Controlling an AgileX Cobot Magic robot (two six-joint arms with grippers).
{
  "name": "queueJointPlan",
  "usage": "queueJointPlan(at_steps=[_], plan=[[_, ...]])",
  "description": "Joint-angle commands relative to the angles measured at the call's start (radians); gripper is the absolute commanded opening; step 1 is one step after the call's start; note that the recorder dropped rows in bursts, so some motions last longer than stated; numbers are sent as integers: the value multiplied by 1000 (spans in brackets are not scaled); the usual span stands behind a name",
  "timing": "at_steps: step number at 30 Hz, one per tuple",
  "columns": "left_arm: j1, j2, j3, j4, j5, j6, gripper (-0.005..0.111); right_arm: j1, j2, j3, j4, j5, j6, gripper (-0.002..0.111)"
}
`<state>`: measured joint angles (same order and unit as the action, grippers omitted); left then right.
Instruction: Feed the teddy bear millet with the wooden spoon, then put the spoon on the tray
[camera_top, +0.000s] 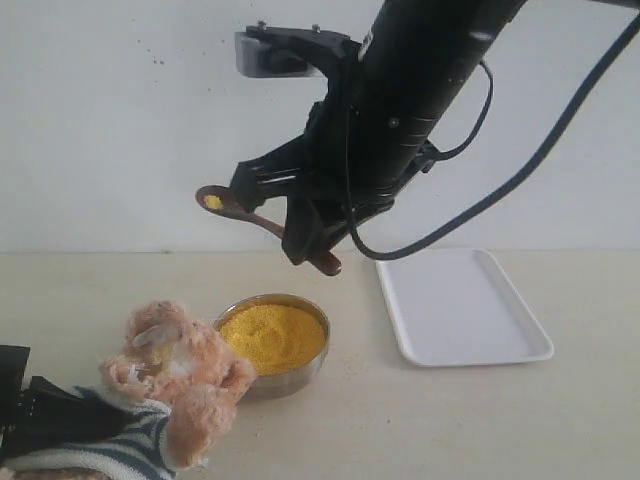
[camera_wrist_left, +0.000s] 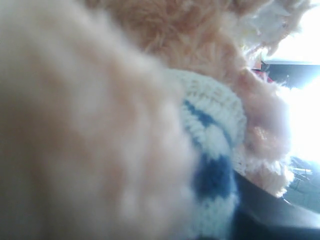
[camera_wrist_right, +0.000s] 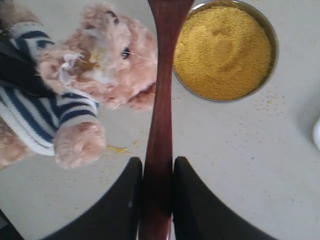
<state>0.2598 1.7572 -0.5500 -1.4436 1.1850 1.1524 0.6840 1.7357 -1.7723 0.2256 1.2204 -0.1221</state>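
Left gripper (camera_top: 55, 415) is sitting at the lower left edge of the table (camera_top: 420, 430), black jaws pressing into the striped shirt of the teddy bear (camera_top: 175, 370) and holding it by the body. In the left wrist view fur and navy-and-white knit are filling nearly everything; one dark finger (camera_wrist_left: 272, 217) is showing under the shirt. How far apart the jaws are standing I cannot tell, only that the plush is filling them.

The bear is leaning back, face turned upward, just beside the metal bowl (camera_top: 292, 380).

The wooden spoon (camera_top: 250, 215) is hanging in the air above bear and bowl, its oval bowl pointing left and carrying a small dab of millet (camera_top: 213, 202). It is well clear of the bear's face.

Right gripper (camera_top: 305, 235) is reaching down from the upper right, jaws standing narrow and clamping the spoon's handle; the right wrist view is showing both black fingers (camera_wrist_right: 192, 200) pressing against its sides.

The metal bowl is sitting heaped with yellow millet, under the spoon. Loose grains (camera_wrist_right: 117, 148) are lying on the table near the bear's paw.

The tray (camera_top: 460, 305) is lying flat to the right of the bowl, apart from it, and bare. A black cable (camera_top: 480, 205) is looping down from the arm by the tray's far left corner.
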Motion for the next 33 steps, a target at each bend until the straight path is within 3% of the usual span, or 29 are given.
queueJointPlan(at_steps=[1, 18, 24, 33], plan=[[-1, -4, 4, -11, 36, -9, 4, 37, -5, -1, 7, 1, -12, 0], [-1, -4, 4, -31, 36, -9, 4, 296, 19, -1, -454, 1, -26, 0], [-1, -4, 4, -31, 36, -9, 4, 350, 19, 6, -507, 1, -26, 0], [-1, -4, 4, -33, 36, -7, 4, 373, 19, 203, -632, 1, -18, 0]])
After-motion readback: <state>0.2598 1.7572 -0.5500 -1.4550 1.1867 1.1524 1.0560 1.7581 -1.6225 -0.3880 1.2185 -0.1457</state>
